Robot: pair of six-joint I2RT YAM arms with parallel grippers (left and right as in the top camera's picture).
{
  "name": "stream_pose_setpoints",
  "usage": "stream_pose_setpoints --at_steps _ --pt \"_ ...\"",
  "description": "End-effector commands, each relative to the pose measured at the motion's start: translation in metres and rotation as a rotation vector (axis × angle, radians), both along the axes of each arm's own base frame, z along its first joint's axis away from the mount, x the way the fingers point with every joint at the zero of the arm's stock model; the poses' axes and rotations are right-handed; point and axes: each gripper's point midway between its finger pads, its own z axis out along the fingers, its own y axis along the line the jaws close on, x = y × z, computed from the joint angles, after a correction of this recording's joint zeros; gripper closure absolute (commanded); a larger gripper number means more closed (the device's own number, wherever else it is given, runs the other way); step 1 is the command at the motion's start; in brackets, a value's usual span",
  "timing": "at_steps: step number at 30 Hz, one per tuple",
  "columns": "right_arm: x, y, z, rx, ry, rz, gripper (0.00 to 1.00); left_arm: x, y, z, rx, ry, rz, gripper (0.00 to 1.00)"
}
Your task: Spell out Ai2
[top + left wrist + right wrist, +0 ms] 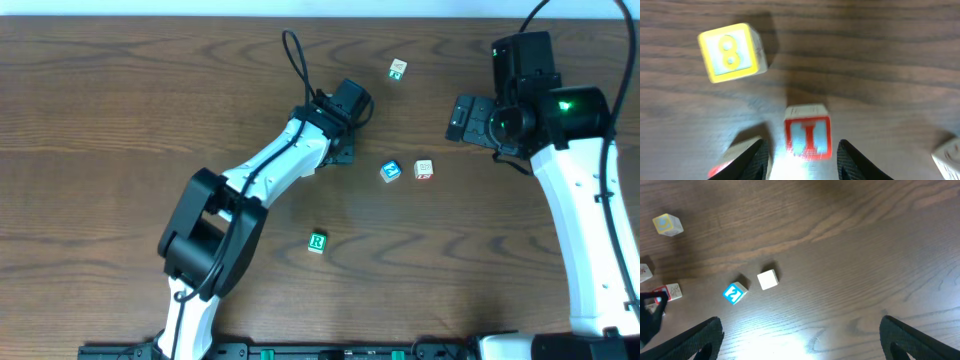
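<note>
Dark wood-grain table (120,90). The red-bordered I cube (807,136), its letter upright in the left wrist view, sits untouched between the spread fingers of the left gripper (801,150); the yellow 8 cube (731,52) lies at 10 o'clock. The blue 2 cube (735,293), turned diagonally, lies at 11 o'clock of the wide-open right gripper (800,340), with a plain cube (768,279) at its 2 o'clock.

Overhead: fixed high above the table (120,100), looking straight down; arm bases lie at the near edge and the whole work area is in frame.
Left wrist: very close to the tabletop, facing down past the left gripper (800,144); the red I block (808,137) looms large.
Right wrist: much higher, angled down over the right gripper (800,320), taking in a wide patch of table.
Shared, overhead and right wrist: blue block (390,171) (734,293) and, just beside it, pale block (424,168) (768,279).
</note>
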Motion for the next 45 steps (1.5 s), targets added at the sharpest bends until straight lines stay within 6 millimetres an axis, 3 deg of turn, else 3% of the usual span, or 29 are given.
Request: stream_pose_setpoints --at_steps 1,5,10,12,14,16,21,45 --pt "-0.003 -0.003 0.006 -0.003 -0.013 0.002 0.01 0.006 0.000 0.054 -0.039 -0.096 0.002 0.59" --pt "-0.005 -0.003 0.005 -0.004 -0.005 0.002 0.01 -0.010 0.016 0.076 -0.033 -0.077 0.084 0.55" --pt "-0.005 -0.003 0.005 -0.004 -0.004 0.002 0.01 -0.026 0.045 0.062 0.026 -0.026 0.322 0.54" --pt "-0.005 -0.003 0.005 -0.004 -0.004 0.002 0.01 -0.024 0.042 0.058 0.000 -0.025 0.352 0.42" --pt "-0.005 -0.003 0.005 -0.004 -0.004 0.002 0.01 -0.021 0.039 0.051 -0.001 -0.025 0.353 0.40" --pt "-0.006 -0.003 0.004 -0.005 0.002 0.002 0.01 -0.023 0.041 0.038 0.025 0.001 0.360 0.40" --pt "-0.009 -0.003 0.003 -0.006 0.012 0.002 0.01 -0.034 0.047 0.003 0.085 0.093 0.408 0.50" --pt "-0.013 -0.005 0.002 -0.015 0.030 -0.001 0.01 -0.035 0.049 -0.016 0.043 0.138 0.399 0.53"
